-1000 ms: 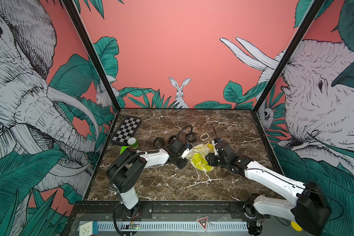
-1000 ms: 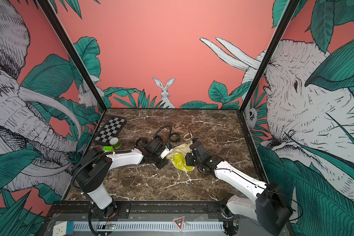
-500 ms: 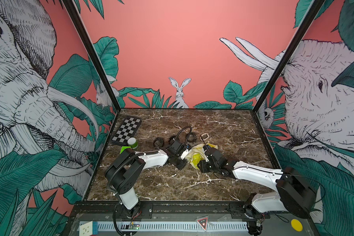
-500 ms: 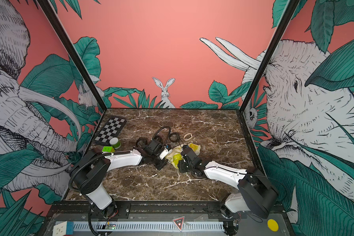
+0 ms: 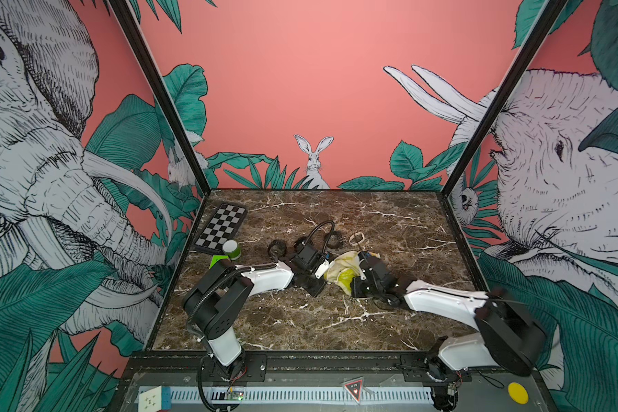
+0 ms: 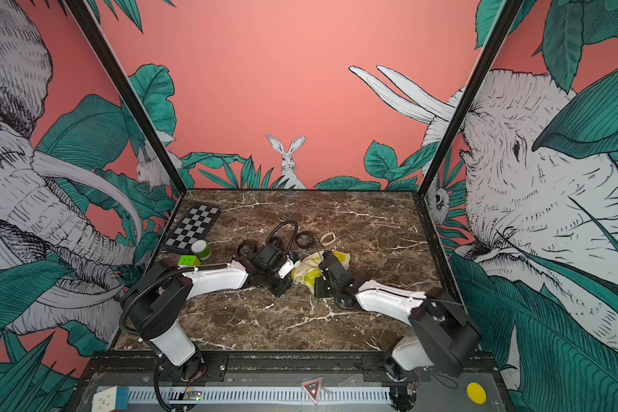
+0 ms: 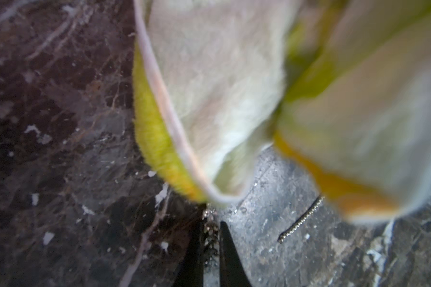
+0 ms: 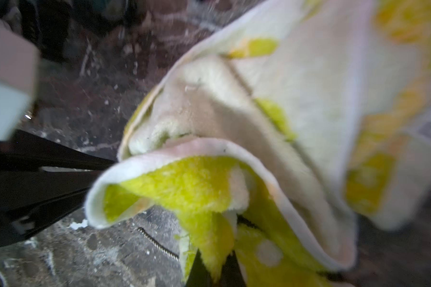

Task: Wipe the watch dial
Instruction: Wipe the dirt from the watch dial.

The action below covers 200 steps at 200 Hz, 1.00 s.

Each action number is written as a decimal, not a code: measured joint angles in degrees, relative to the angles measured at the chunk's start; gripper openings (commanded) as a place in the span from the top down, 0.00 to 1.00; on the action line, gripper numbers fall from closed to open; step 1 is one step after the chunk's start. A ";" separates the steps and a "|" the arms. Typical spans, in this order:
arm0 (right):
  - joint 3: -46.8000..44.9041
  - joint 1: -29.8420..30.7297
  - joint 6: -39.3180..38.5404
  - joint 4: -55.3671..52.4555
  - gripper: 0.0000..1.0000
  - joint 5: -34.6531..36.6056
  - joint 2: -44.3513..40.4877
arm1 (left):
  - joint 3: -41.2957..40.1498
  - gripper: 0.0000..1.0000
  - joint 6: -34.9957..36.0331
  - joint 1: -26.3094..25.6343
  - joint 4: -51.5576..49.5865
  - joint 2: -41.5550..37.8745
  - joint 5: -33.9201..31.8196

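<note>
The right gripper (image 8: 214,258) is clamping the cloth (image 8: 284,111), the left gripper (image 7: 210,223) is pinching what looks like the watch band (image 7: 210,236) (dial presumably hidden beneath cloth just ahead), so wiping is starting, needing short pressed strokes.

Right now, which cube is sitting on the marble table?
The green cube, beside the green-and-white cup. The white-and-blue cube sits off the table, on the front ledge.
</note>
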 measured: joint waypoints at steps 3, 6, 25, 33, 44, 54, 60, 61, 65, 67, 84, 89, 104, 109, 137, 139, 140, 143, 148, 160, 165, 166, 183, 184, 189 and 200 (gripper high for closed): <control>0.00 -1.03 -0.31 -1.27 1.00 0.33 -2.21 | 0.00 0.98 0.00 0.00 0.00 0.00 0.00; 0.07 -1.84 -0.68 -2.49 1.00 0.83 -4.31 | 0.00 0.98 0.00 0.00 0.00 0.00 0.00; 2.49 -7.48 -3.23 -11.08 1.00 4.55 -16.41 | 0.00 0.98 -0.04 0.00 0.00 -0.02 -0.02; 4.46 -9.05 -4.35 -14.86 1.00 6.69 -20.04 | 0.00 0.98 -0.07 0.00 0.02 -0.02 -0.02; 7.65 -10.14 -5.75 -20.06 1.00 9.66 -23.43 | 0.00 0.98 -0.22 0.00 0.02 0.00 -0.02; 10.08 -10.27 -6.73 -23.47 1.00 11.23 -24.76 | 0.00 0.98 -0.31 0.00 0.02 -0.02 0.00; 10.99 -10.27 -7.10 -24.70 1.00 11.50 -25.16 | 0.00 0.98 -0.37 0.00 0.02 -0.02 0.00; 11.15 -10.27 -7.15 -24.92 1.00 11.45 -25.16 | 0.00 0.98 -0.39 0.00 0.02 -0.02 0.00; 11.43 -10.27 -7.28 -25.29 1.00 11.37 -25.16 | 0.00 0.98 -0.42 0.00 0.02 0.00 0.00; 11.45 -10.27 -7.26 -25.29 1.00 11.10 -25.05 | 0.00 0.98 -0.42 0.00 0.02 0.00 0.00; 9.60 -10.27 -6.73 -23.78 1.00 7.30 -22.58 | 0.00 0.98 -0.46 0.00 0.02 -0.02 0.00; 8.35 -10.23 -6.27 -22.32 1.00 5.53 -21.20 | 0.00 0.98 -0.52 0.00 0.02 -0.02 0.00; 4.42 -9.86 -4.42 -17.42 1.00 0.02 -16.00 | -0.02 0.98 -0.70 0.00 0.02 -0.02 0.00; 3.26 -9.46 -3.69 -15.65 1.00 -1.60 -13.64 | -0.07 0.98 -0.76 0.00 0.07 -0.04 0.00; 1.03 -6.32 -0.70 -7.45 1.00 -9.51 -2.27 | -0.59 0.98 -0.85 0.00 0.59 -0.35 -0.02; 1.05 -6.19 -0.50 -6.54 1.00 -9.81 -1.57 | -0.61 0.99 -0.87 0.00 0.61 -0.35 -0.02; 1.03 -6.14 -0.46 -6.25 1.00 -9.94 -1.33 | -0.61 0.99 -0.87 0.00 0.63 -0.35 -0.02; 1.05 -5.86 -0.17 -5.20 1.00 -10.78 -0.55 | -0.63 0.99 -0.87 0.00 0.68 -0.37 -0.02; 1.05 -5.53 0.44 -3.04 1.00 -11.96 0.96 | -0.68 0.99 -0.90 0.00 0.74 -0.37 -0.02; 1.09 -5.18 1.75 1.73 1.00 -14.51 4.24 | -0.81 0.99 -1.05 0.00 0.92 -0.39 0.00; 1.16 -5.11 2.34 3.85 1.00 -15.61 5.70 | -0.85 0.99 -1.09 0.00 1.03 -0.44 0.02; 1.16 -5.09 2.47 4.15 1.00 -15.74 5.95 | -0.87 0.98 -1.11 0.00 1.03 -0.44 0.02; 1.62 -4.79 4.50 9.99 1.00 -18.51 10.67 | -1.11 0.99 -1.29 0.00 1.36 -0.57 0.07; 1.68 -4.79 4.61 10.34 1.00 -18.64 11.02 | -1.11 0.99 -1.29 0.00 1.38 -0.57 0.07; 1.92 -4.63 5.31 11.85 1.00 -19.26 12.33 | -1.16 0.99 -1.29 0.00 1.42 -0.59 0.07; 2.45 -4.24 6.40 15.21 1.00 -20.52 14.99 | -1.22 0.99 -1.31 0.00 1.51 -0.59 0.09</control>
